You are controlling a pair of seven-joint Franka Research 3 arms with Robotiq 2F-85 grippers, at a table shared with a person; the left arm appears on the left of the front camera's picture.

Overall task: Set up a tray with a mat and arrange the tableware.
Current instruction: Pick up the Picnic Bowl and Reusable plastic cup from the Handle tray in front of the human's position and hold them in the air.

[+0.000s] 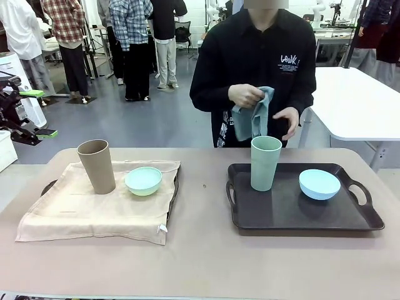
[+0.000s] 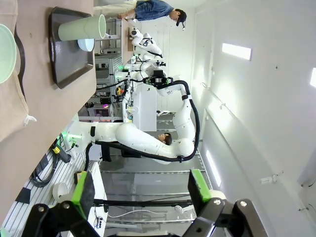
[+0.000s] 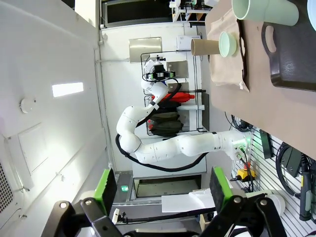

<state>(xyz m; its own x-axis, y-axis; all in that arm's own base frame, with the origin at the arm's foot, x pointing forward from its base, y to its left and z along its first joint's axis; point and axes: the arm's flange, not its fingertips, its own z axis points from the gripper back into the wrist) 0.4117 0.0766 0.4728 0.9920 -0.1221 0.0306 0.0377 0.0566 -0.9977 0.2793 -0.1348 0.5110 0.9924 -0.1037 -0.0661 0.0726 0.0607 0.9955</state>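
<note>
In the front view, both cups stand upright with the long axis vertical, mouth up and narrower base down. The tan cup stands left of centre on a beige mat that covers a tray. The mint bowl sits just beside it on the right, open side up. The pale green cup stands at the left end of the bare dark tray, right of centre. The light blue bowl rests near that tray's right end, apart from the cup.

That makes two cups, two bowls, two trays and one mat laid out. Behind the table, at upper centre, a person holds a blue-grey cloth in one hand.

The left gripper hangs at the left edge of the frame, off the table, well apart from the tan cup and above it. Its jaws are spread wide and hold nothing.

In the left wrist view the left gripper is spread wide at the bottom. The pale green cup lies far off at upper left, sideways in the picture.

In the right wrist view the right gripper is likewise wide and empty. The tan cup and mint bowl are far off at upper right.
</note>
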